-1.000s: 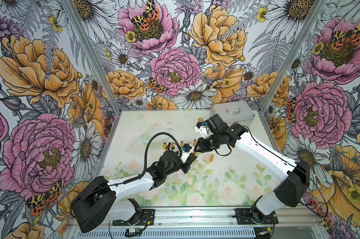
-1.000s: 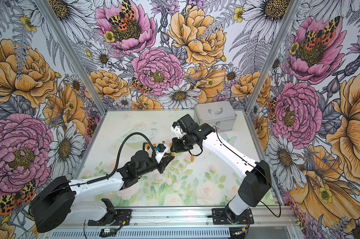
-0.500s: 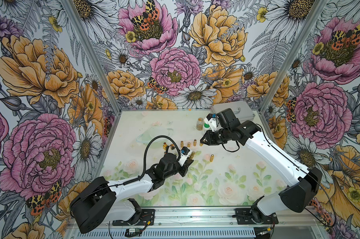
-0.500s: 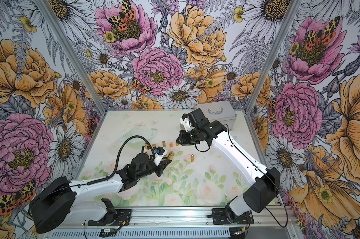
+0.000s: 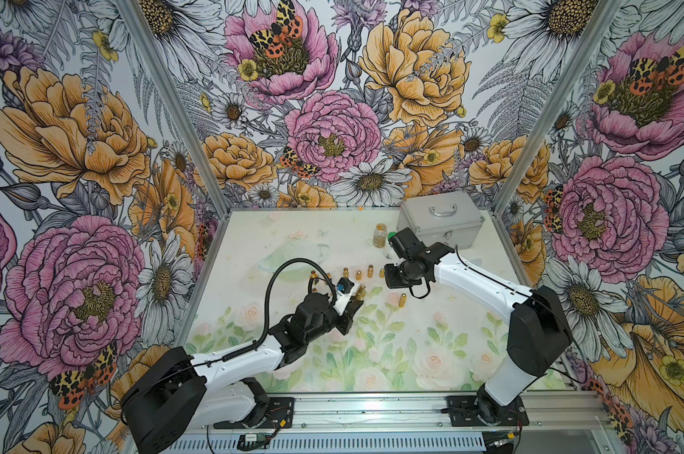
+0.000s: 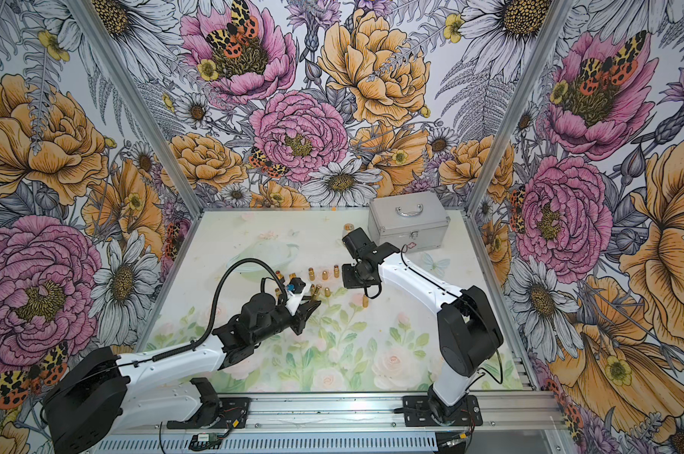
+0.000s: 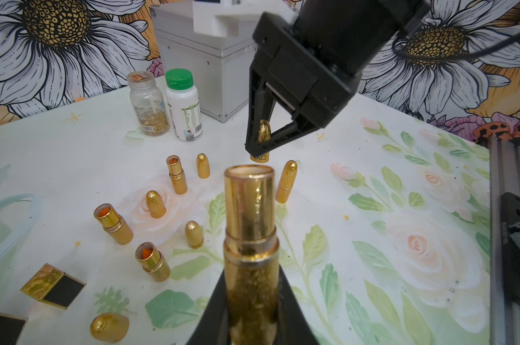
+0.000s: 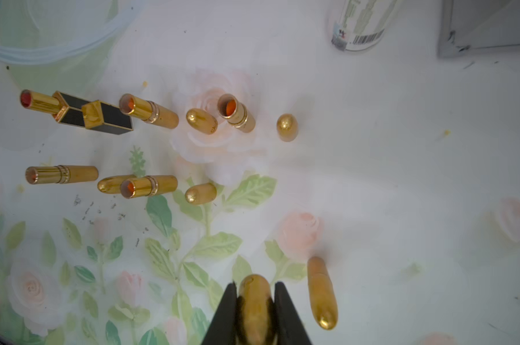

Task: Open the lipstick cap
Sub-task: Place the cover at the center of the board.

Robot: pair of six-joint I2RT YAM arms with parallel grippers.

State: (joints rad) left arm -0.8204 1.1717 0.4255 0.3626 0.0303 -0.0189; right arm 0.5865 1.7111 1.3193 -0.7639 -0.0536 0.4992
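Separation of the claws is new: right claw (image 7: 260, 145), clamped on the gold cap (image 7: 264, 132), has drawn clear of the lipstick tube (image 7: 249, 209) that left claw (image 7: 250, 283) grips above the worktop (image 7: 327, 191); cap is off, task seemingly done.

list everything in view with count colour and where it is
open lipstick tubes: 4, gold, mid-table in two rows
loose caps: 4, gold, among those tubes
capped lipstick: 1, gold, on the right arm's side
square lipstick: 1, black and gold, open, at the rows' end
square piece: 1, black and gold, beside it
clear bottle: 1, clear, by the case
white bottle: 1, white, green lid, beside the clear one
case: 1, silver, far right corner
dish: 1, clear, back left
left gripper: 1, black, shut on held tube, gold
right gripper: 1, black, shut on held cap, gold
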